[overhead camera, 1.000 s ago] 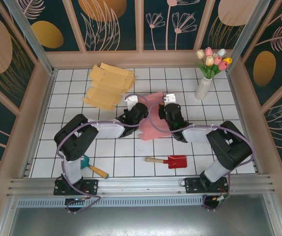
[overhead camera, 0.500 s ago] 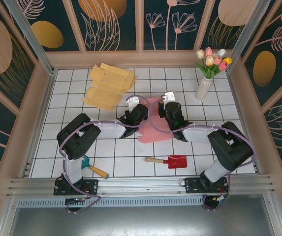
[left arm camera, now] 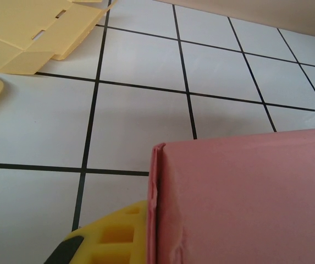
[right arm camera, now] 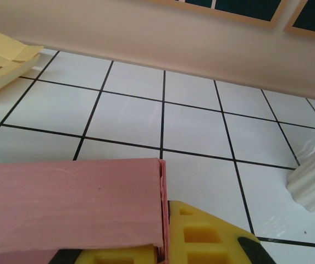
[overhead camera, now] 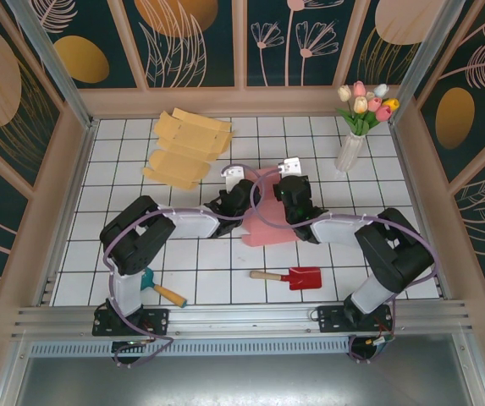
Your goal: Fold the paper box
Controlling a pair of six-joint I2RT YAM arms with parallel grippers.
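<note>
Left of the tulip vase (overhead camera: pixel 349 152), the pink paper box (overhead camera: pixel 269 224) stretches its raised wall crosswise between my grippers, left gripper (overhead camera: pixel 245 188) clamped on the end farther from the vase, right gripper (overhead camera: pixel 281 186) pinching the nearer end.

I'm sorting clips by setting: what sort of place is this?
Likely a staged robot test cell: a white tiled table walled by floral panels, with props like a tulip vase and toy shovel.

Pink box (overhead camera: pixel 269 224); yellow cardboard (overhead camera: pixel 187 150); white table (overhead camera: pixel 124 161), black grid; red shovel (overhead camera: pixel 304 277); white vase (overhead camera: pixel 349 154); pink, yellow, white tulips (overhead camera: pixel 365 101); teal walls (overhead camera: pixel 204 63), gold leaves.
</note>
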